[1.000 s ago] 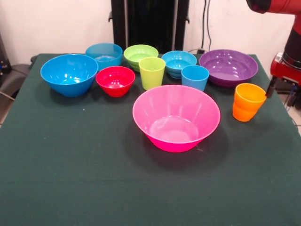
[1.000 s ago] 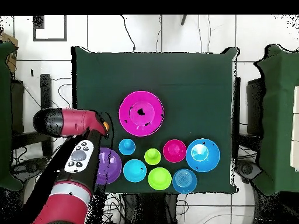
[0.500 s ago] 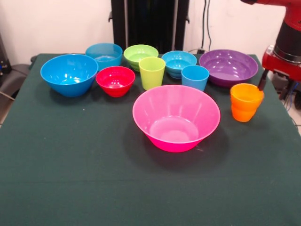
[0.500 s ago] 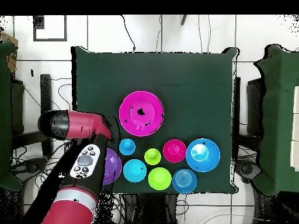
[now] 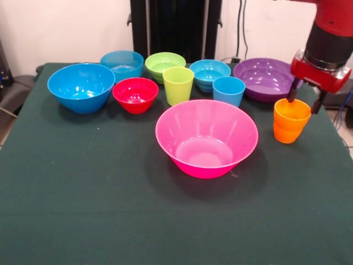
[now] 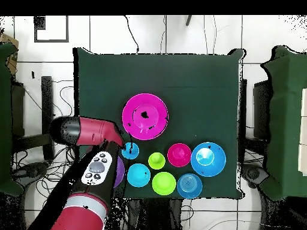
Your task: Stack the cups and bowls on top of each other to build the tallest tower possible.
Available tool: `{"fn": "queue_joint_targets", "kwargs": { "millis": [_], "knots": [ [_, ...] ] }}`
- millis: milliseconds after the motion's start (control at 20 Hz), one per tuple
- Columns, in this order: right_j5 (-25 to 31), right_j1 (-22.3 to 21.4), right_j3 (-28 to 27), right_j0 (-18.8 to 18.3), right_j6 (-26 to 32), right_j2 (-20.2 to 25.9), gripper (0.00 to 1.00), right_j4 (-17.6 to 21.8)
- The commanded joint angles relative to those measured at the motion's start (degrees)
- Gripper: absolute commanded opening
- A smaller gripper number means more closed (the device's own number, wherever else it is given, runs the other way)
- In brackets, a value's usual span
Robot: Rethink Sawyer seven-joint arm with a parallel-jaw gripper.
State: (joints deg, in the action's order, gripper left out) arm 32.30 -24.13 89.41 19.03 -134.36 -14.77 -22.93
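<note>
Orange cup [image 5: 290,120] upright between spread fingers [image 5: 292,94], one either side of its rim

Huge pink bowl [image 5: 207,138] upright at table centre, behind it a row of large blue [image 5: 81,86], red [image 5: 135,94], cyan [image 5: 122,64], green [image 5: 165,64], blue [image 5: 209,73], purple [image 5: 268,78] bowls, green cup [image 5: 178,85], blue cup [image 5: 229,90], orange cup [image 5: 290,120] standing apart, nothing stacked

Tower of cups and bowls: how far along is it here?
Nothing is stacked yet; the huge pink plastic bowl sits empty. In hand: the gripper hangs open, fingers straddling the orange stepped plastic cup's rim. All stacking remains.
</note>
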Motion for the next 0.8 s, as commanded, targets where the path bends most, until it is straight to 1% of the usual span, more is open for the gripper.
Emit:
{"fn": "queue_joint_targets", "kwargs": {
  "millis": [50, 200, 400, 800],
  "knots": [
    [-5.14, 4.06, 2.12, -0.79, -6.29, 4.70, 1.00, 1.70],
    [-6.02, 5.97, 0.37, -0.26, -7.13, 4.59, 1.00, 1.18],
    [-7.32, 7.85, -1.09, -0.46, -7.29, 4.55, 1.00, 0.99],
    [-6.19, 7.36, -1.27, 0.39, -8.19, 4.33, 1.00, 0.38]
  ]
}}
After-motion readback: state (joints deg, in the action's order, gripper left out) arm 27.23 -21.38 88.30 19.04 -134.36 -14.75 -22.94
